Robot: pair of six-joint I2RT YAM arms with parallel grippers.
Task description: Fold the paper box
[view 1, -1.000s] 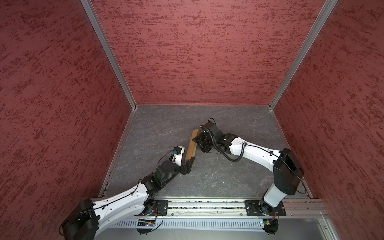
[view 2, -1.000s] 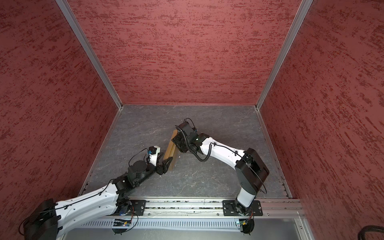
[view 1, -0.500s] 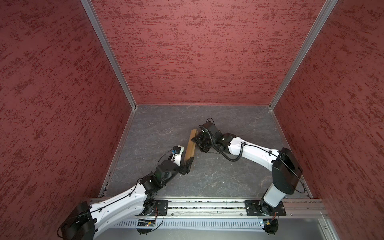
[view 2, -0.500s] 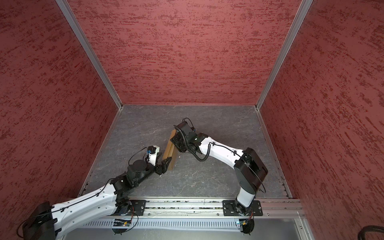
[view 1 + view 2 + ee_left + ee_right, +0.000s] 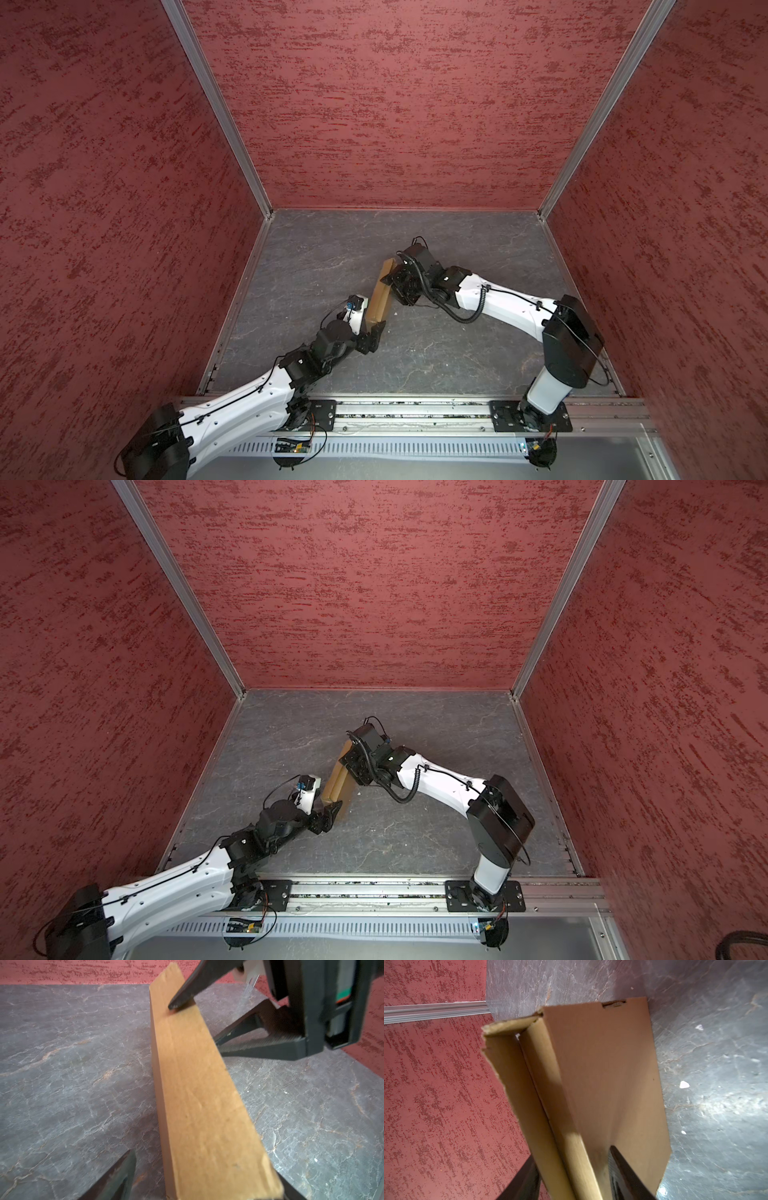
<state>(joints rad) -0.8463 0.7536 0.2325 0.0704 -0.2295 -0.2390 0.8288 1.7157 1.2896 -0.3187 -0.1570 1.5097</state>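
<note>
The paper box (image 5: 380, 293) (image 5: 338, 781) is a flat tan cardboard box, folded shut and standing on one long edge on the grey floor. My right gripper (image 5: 395, 278) (image 5: 573, 1153) is part open at its far end, one finger over the narrow top and the other beside a broad face. At the near end my left gripper (image 5: 372, 332) (image 5: 204, 1167) is open and straddles the box (image 5: 199, 1095). One of its fingers (image 5: 118, 1176) stands clear of the cardboard, and the box mostly hides the opposite one. In the right wrist view the box (image 5: 602, 1074) shows a slightly gaping flap along one edge.
Red textured walls (image 5: 395, 104) with aluminium corner posts enclose the grey marbled floor (image 5: 457, 353) on three sides. A metal rail (image 5: 415, 409) carrying both arm bases runs along the front. Small white scraps (image 5: 684, 1084) lie on the floor near the box.
The left gripper's jaws have spread wider around the box's near end. The right gripper keeps its place, and the box has hardly moved.
</note>
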